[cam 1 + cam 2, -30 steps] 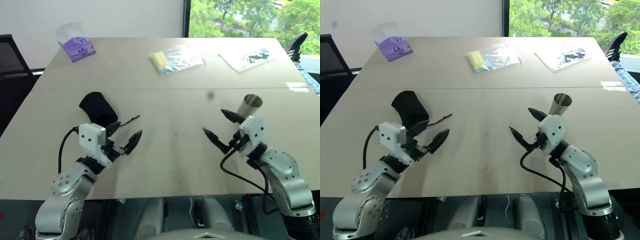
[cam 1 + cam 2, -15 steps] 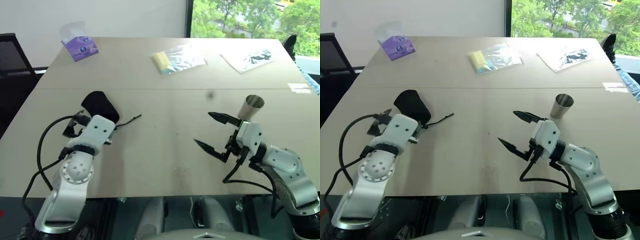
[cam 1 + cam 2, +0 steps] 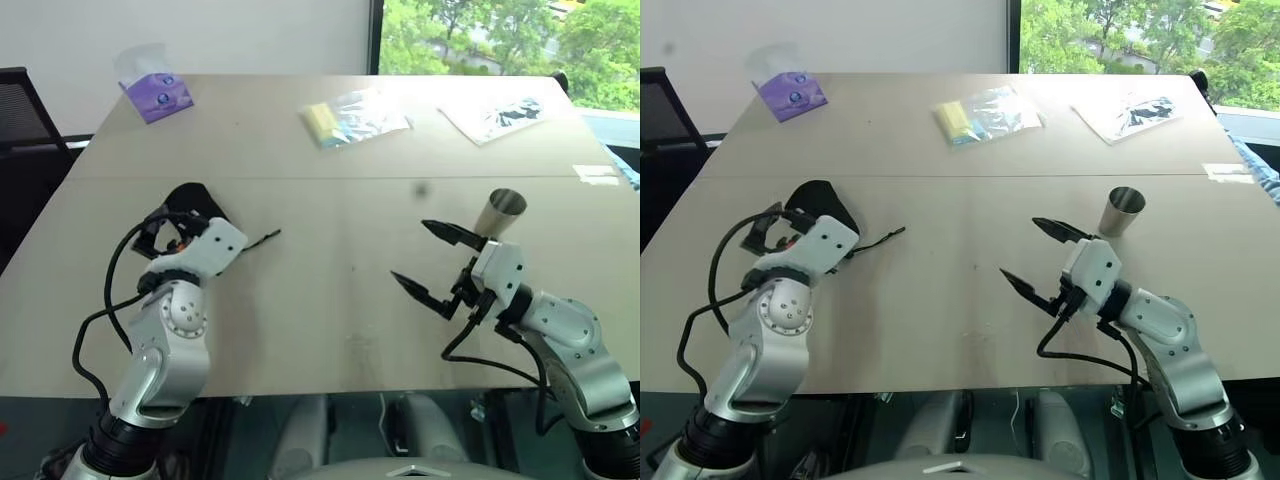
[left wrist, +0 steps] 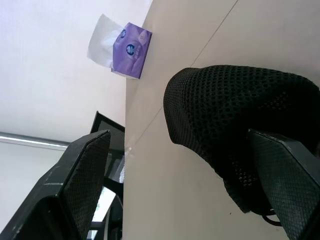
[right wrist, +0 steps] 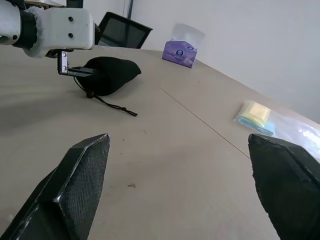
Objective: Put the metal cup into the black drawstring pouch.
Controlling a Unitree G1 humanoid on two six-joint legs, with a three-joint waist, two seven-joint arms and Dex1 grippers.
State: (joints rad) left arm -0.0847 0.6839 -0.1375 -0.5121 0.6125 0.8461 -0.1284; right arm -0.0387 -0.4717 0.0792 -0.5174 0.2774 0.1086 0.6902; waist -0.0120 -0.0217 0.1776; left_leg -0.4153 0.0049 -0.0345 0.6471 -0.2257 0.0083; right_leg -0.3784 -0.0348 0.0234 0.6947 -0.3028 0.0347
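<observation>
The metal cup (image 3: 500,212) stands upright on the table's right side, rim up. My right gripper (image 3: 410,250) hovers open just left of it and nearer to me, apart from it, with nothing between its fingers. The black drawstring pouch (image 3: 195,200) lies on the left side, its cord (image 3: 258,240) trailing to the right. My left gripper (image 3: 790,222) is open at the pouch's near edge. In the left wrist view the pouch (image 4: 235,115) bulges between the fingers, close against one of them (image 4: 285,185). The right wrist view shows the pouch (image 5: 112,72) with the left gripper beside it.
A purple tissue pack (image 3: 155,95) sits at the far left of the table. Two clear plastic bags (image 3: 350,118) (image 3: 495,115) lie along the far side, and a small paper label (image 3: 597,173) lies at the right edge. A black chair (image 3: 20,110) stands beyond the left edge.
My left wrist has rolled over and the arm has swung left and forward, bringing its open fingers up to the pouch. The right gripper stays near the cup.
</observation>
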